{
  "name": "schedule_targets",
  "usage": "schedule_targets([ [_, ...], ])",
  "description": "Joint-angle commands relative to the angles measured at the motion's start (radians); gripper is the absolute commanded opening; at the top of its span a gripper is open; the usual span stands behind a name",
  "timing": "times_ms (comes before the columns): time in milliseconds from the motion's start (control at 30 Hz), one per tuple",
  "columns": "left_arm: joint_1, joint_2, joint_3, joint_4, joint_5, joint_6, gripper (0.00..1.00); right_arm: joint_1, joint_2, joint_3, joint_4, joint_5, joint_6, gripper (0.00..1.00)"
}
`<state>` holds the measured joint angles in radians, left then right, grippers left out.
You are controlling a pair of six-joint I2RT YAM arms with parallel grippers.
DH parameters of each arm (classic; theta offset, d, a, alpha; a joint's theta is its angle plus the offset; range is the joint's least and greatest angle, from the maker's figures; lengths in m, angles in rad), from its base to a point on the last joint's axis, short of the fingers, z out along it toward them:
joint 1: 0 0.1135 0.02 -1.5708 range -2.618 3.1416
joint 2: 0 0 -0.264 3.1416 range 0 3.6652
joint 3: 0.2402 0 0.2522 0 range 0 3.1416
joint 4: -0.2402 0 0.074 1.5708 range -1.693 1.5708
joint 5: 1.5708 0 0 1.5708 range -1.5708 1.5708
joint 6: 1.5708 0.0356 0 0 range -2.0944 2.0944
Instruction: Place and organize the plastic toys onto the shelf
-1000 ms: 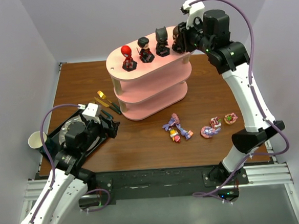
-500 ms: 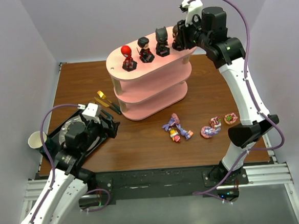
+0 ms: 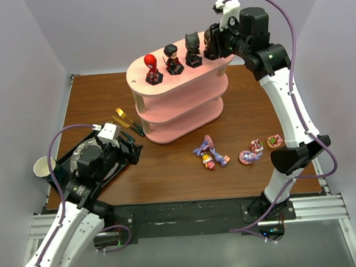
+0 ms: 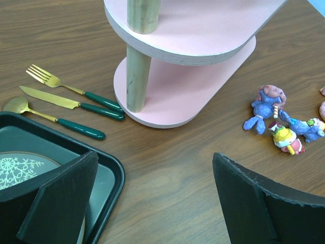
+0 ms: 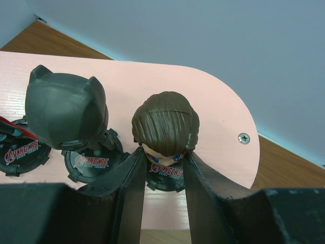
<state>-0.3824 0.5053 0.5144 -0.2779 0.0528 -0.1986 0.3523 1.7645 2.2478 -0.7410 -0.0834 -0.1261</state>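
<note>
Brown-haired figure [image 5: 165, 124] sits on the top board of the shelf [image 5: 213, 117] beside the black figure [image 5: 66, 109], shifted slightly toward it since a second ago; we are opening our right gripper [image 5: 163, 155] around it, so letting go is under way, while our left gripper [image 4: 155, 155] waits spread wide

We read "Avengers" in red-and-white lettering on three round black bases: one under the brown-haired figure [image 5: 165, 122], one under the black-masked figure [image 5: 66, 104], and a third base [image 5: 20, 152] at the left edge. The smaller print is unreadable.
</note>
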Motion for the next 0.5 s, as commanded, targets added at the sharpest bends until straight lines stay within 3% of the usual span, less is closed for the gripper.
schedule_targets([
  [0,-0.004,-0.008,0.018,0.039,0.009,0.014,1.00,-0.004,-0.003,0.026,0.012,-0.016,-0.014,0.40],
  [467,-0.004,-0.011,0.016,0.037,0.012,0.014,1.00,-0.006,-0.066,0.004,0.025,-0.018,-0.012,0.68],
])
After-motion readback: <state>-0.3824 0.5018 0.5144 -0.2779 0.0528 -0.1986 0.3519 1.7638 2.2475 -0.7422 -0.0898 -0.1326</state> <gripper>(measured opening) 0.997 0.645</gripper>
